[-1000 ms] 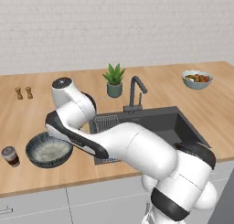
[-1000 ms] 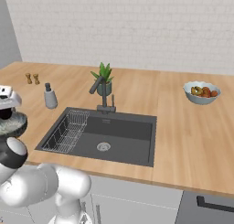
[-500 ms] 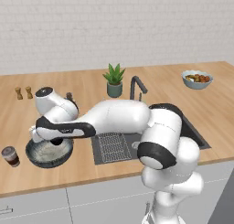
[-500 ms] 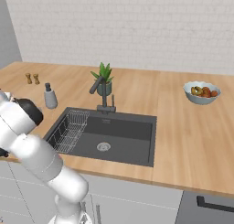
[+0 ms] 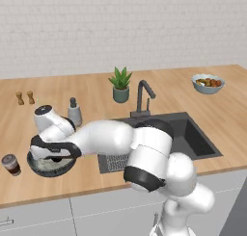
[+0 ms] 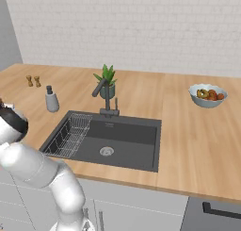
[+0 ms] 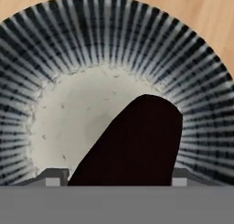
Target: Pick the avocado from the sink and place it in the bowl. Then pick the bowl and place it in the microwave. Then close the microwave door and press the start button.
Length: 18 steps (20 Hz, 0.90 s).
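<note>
My gripper (image 7: 118, 177) hangs low over the wide streaked bowl (image 5: 41, 168) on the counter left of the sink (image 5: 193, 138). In the hand view the near-black avocado (image 7: 137, 145) fills the gap between the two finger tips (image 7: 55, 177), with the bowl's pale speckled inside (image 7: 73, 122) right beneath it. The gripper is shut on the avocado. In the left base view the hand (image 5: 53, 150) covers the middle of the bowl. The sink basin (image 6: 122, 140) holds nothing loose. The microwave and its door are out of view.
A small dark cup (image 5: 10, 164) stands just left of the bowl. A soap dispenser (image 5: 74, 113), two shakers (image 5: 25, 97), a potted plant (image 5: 120, 85) and the faucet (image 5: 143, 98) stand behind. A wire rack (image 6: 70, 133) lies in the sink's left half; a fruit bowl (image 5: 208, 83) sits far right.
The arm has swung left and lowered, bringing the hand with the avocado down over the bowl. The jaws have kept the same width.
</note>
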### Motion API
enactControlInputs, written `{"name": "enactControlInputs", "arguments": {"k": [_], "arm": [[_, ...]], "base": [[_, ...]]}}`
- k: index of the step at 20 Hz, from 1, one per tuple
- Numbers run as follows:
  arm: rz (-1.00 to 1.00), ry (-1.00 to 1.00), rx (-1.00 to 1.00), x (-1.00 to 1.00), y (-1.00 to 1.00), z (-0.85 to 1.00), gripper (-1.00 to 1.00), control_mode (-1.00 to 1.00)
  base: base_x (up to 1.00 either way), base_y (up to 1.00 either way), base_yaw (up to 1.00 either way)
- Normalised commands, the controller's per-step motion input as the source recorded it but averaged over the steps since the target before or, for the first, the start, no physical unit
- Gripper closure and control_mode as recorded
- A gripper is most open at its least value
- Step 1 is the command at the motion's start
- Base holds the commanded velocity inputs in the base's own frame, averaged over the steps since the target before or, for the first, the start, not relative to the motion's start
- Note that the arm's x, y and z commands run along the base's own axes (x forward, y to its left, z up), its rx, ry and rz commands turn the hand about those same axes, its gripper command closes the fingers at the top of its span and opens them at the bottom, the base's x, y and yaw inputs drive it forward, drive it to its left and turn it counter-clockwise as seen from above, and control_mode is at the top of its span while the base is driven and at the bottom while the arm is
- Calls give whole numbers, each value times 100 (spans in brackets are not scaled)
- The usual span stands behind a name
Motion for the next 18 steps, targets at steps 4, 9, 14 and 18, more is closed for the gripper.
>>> {"name": "enactControlInputs", "arguments": {"k": [4,9,14,18], "arm": [[0,0,0,21,0,-1,-100,-100],[0,0,8,1,-26,0,-100,-100],[-1,0,20,-37,-59,5,-100,-100],[-4,0,23,-41,-74,2,-100,-100]], "base": [[0,0,0],[0,0,0],[0,0,0],[0,0,0]]}}
